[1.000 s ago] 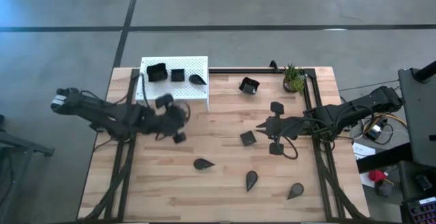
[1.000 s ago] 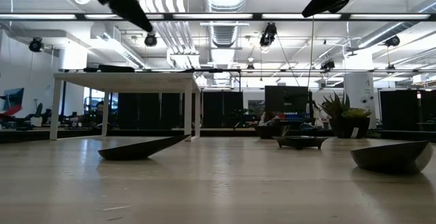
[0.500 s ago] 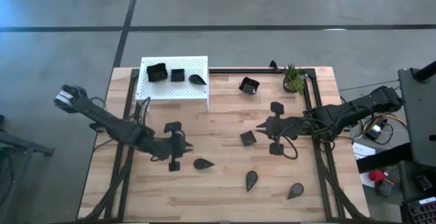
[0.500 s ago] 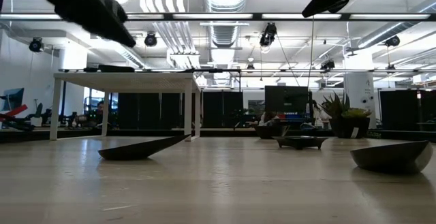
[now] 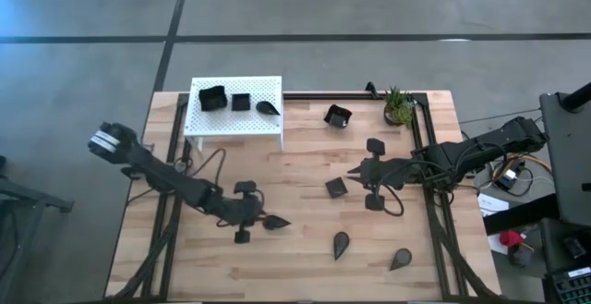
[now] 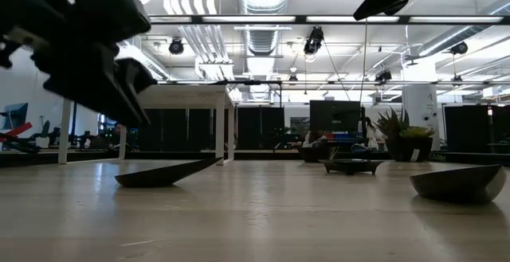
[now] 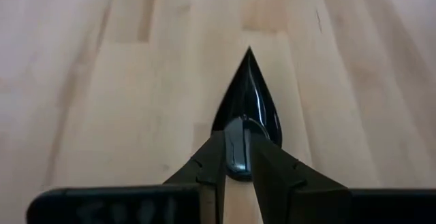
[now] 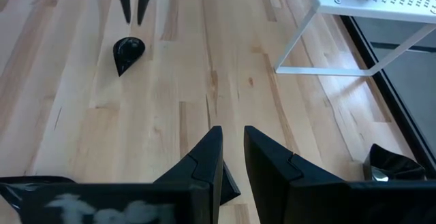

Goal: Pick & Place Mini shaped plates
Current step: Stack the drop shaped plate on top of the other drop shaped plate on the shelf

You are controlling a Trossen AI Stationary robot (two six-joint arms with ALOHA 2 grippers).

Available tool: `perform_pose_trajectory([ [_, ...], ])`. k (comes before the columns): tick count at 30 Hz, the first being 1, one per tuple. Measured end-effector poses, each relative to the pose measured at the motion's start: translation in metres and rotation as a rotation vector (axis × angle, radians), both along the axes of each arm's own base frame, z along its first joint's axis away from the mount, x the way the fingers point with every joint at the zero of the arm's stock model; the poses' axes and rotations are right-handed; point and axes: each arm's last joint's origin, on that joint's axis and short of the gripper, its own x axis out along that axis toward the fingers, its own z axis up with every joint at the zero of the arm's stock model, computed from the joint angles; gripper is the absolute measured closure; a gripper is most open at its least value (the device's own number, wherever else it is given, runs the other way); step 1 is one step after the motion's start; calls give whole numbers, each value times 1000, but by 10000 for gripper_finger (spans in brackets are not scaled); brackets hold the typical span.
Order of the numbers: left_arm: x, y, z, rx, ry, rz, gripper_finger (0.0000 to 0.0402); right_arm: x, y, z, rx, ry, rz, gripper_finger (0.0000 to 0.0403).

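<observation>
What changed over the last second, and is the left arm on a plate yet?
The left gripper swung from beside the white platform toward the table's near side and now hovers above the rounded end of a teardrop plate; the plate hasn't moved. The right gripper held its spot mid-table. The three plates on the platform and the others on the table stayed put.

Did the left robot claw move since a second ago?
Yes. In the high view the left gripper went from beside the white platform toward the table's near edge, to above a teardrop plate.
</observation>
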Motion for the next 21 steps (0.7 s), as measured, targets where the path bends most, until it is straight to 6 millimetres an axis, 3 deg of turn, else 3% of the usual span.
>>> perform_pose_trajectory([
  [7,15,-6,-22,9,62,-9,342,0,0,0,-2,0,2,344],
  [21,30,4,-18,-6,53,35,342,0,0,0,-21,3,16,344],
])
